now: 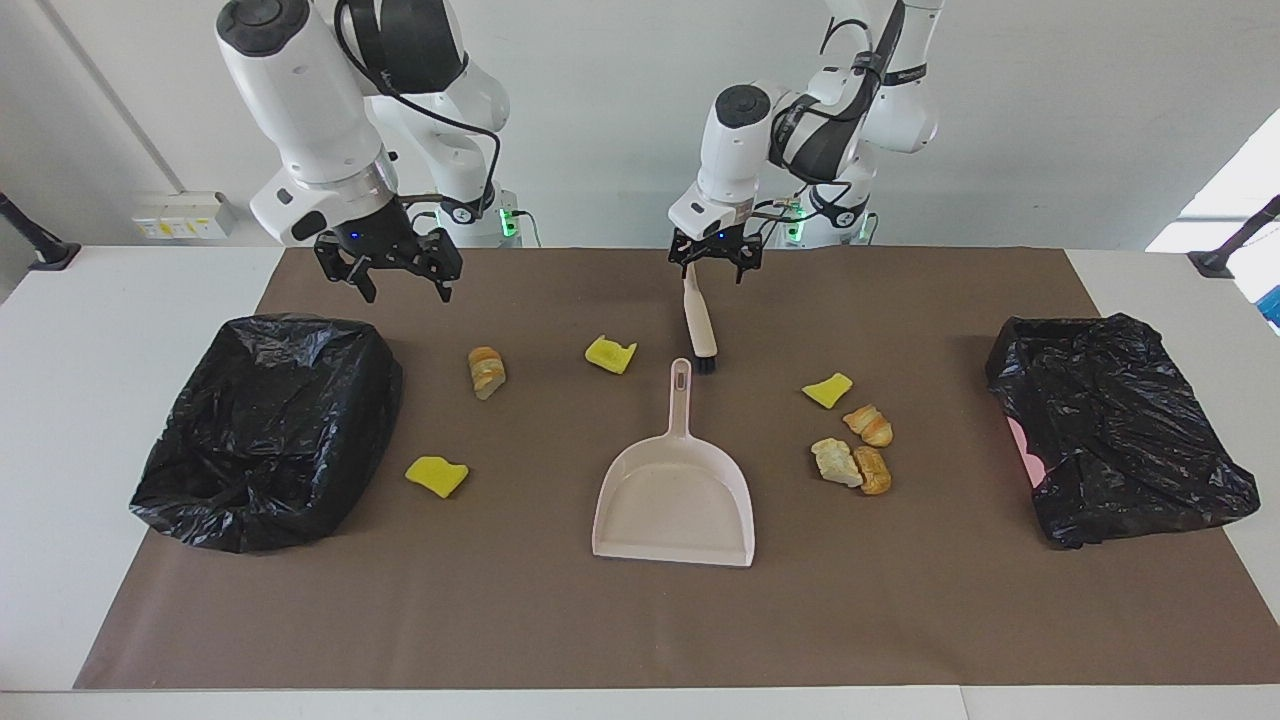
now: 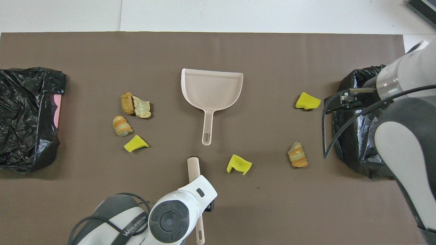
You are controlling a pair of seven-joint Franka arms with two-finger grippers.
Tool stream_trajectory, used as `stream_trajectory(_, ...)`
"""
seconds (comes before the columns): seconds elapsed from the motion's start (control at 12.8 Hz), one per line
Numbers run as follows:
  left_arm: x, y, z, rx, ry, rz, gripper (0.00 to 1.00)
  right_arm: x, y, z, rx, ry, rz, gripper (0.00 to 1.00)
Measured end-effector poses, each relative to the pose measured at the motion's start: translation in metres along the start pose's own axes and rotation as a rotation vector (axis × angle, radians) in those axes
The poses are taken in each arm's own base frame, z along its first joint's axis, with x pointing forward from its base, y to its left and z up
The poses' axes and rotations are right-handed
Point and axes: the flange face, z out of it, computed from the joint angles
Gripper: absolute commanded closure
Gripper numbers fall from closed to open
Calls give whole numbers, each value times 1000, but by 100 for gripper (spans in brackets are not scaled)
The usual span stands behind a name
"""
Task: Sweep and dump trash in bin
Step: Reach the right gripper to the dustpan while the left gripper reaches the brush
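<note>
The trash lies scattered on the brown mat (image 1: 560, 620): yellow scraps (image 1: 610, 354) (image 1: 437, 475) (image 1: 827, 389) and bread-like chunks (image 1: 486, 371) (image 1: 868, 425) (image 1: 872, 470). A beige dustpan (image 1: 675, 500) (image 2: 211, 88) lies mid-mat, and the beige brush (image 1: 697, 320) (image 2: 193, 168) lies nearer to the robots. My left gripper (image 1: 715, 262) is open, low over the brush handle, part of which it hides. My right gripper (image 1: 390, 265) hangs open over the mat beside the black-bagged bin (image 1: 270, 425) at the right arm's end.
A second black-bagged bin (image 1: 1115, 425) (image 2: 27, 115) sits at the left arm's end of the table. In the overhead view my left arm covers the middle of the brush handle and my right arm covers part of the bin (image 2: 354, 136).
</note>
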Motion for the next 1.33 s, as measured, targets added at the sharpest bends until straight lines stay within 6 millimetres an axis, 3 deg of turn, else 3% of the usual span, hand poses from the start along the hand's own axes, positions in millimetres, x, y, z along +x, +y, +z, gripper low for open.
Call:
stream_trajectory(0.16,-17,12,19,6,-3,-8,0,11,-30,20,12,12,13,0)
stream_trajectory(0.39,-27,22,21,7,-2,-6,0,21,-96,61,35,23,44,0)
stream_trajectory(0.47,-28,22,22,8,-3,-6,24,23,-115,76,41,19,53,0)
stream_trajectory(0.62,-29,20,25,13,-8,-6,99,27,-151,103,55,18,68,0)
stream_trajectory(1.09,-34,10,30,71,-78,16,100,30,-251,180,76,50,148,0)
stream_trajectory(1.33,-22,-11,19,96,-134,32,100,23,-297,221,54,72,134,0)
